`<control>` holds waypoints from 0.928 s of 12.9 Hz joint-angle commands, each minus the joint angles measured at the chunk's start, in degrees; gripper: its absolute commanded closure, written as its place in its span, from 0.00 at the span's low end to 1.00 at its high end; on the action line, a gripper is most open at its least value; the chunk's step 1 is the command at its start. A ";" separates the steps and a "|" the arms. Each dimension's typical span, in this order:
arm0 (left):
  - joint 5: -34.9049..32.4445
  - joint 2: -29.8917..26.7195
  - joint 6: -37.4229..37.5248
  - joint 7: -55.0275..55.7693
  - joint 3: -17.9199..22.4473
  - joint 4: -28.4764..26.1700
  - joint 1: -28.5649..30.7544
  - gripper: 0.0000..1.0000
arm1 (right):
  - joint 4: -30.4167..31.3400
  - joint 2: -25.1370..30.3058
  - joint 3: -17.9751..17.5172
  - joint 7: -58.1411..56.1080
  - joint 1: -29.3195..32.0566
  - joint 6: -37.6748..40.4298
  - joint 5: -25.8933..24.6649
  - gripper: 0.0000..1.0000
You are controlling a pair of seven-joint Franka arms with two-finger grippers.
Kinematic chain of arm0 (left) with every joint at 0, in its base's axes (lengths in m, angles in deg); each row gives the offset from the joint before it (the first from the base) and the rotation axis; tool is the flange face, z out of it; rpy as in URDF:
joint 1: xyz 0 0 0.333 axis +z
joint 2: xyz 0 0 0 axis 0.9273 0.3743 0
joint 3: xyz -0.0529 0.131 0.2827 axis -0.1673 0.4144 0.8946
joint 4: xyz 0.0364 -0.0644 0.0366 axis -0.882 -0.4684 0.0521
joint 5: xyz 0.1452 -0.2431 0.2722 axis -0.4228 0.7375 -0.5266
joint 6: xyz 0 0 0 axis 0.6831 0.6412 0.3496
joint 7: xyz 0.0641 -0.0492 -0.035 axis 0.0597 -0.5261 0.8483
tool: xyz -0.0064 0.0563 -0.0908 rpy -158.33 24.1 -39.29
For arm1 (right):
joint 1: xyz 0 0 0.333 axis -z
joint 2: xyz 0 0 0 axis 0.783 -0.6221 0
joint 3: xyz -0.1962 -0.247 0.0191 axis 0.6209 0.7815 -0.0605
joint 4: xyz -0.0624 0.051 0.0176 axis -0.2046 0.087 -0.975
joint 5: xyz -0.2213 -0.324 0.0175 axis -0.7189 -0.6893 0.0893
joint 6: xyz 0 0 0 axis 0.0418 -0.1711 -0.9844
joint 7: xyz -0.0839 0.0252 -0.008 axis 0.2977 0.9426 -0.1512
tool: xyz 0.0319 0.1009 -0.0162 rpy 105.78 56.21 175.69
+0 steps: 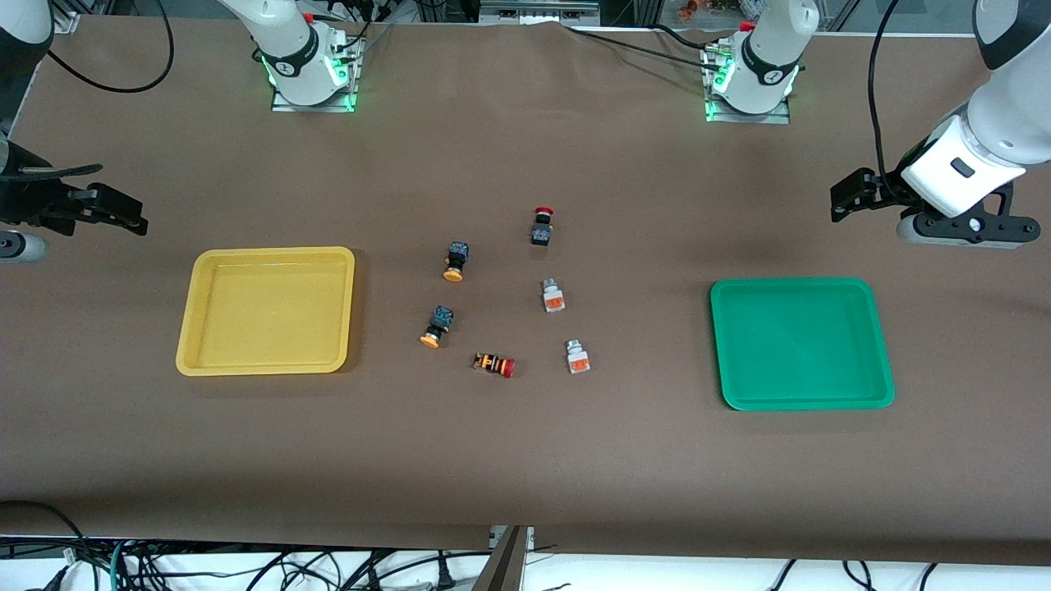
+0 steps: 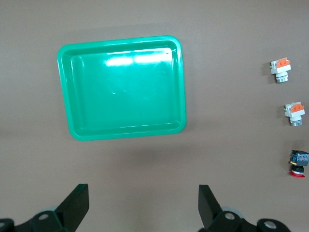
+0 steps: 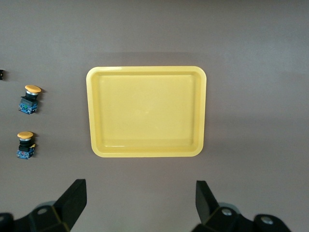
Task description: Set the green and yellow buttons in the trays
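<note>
Front view gives me a brown table (image 1: 525, 460) with white flooring and tangled cables along its near edge, and both arm bases glowing green at the top. The yellow tray (image 1: 190, 345) lies toward the right arm's end, the green tray (image 1: 722, 345) toward the left arm's end, both bare inside. Between them sit the switches, none touching: two yellow-capped buttons (image 1: 454, 261) (image 1: 436, 325) on the yellow tray's side, two whitish buttons with orange blocks (image 1: 553, 295) (image 1: 577, 357) on the green tray's side. A black switch with a red cap (image 1: 541, 226) lies farthest from the front camera, and an orange-striped switch with a red cap (image 1: 494, 364) lies nearest, between the lower yellow-capped and lower whitish button.

My left gripper (image 2: 142, 205) hangs above the table past the green tray's far edge, fingers spread wide, gripping nothing. My right gripper (image 3: 137, 200) hangs the same way above the table by the yellow tray, fingers wide apart and empty. Both arms wait.

The right arm is mostly cut off at the front view's edge. In the left wrist view I see only the two whitish buttons and the black switch; in the right wrist view, the two yellow-capped ones and a dark sliver of another switch at the left edge.
</note>
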 commanded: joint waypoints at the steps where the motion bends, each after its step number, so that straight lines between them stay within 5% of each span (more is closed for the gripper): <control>1: -1.43 1.14 1.36 -0.59 -0.02 2.02 -0.44 0.00 | -0.27 -0.04 -0.20 0.18 0.30 -0.26 -0.16 0.00; 12: -1.34 4.57 4.07 -0.94 -0.19 1.85 -0.62 0.00 | -0.18 -6.09 -0.29 -0.35 0.04 -2.82 -0.07 0.00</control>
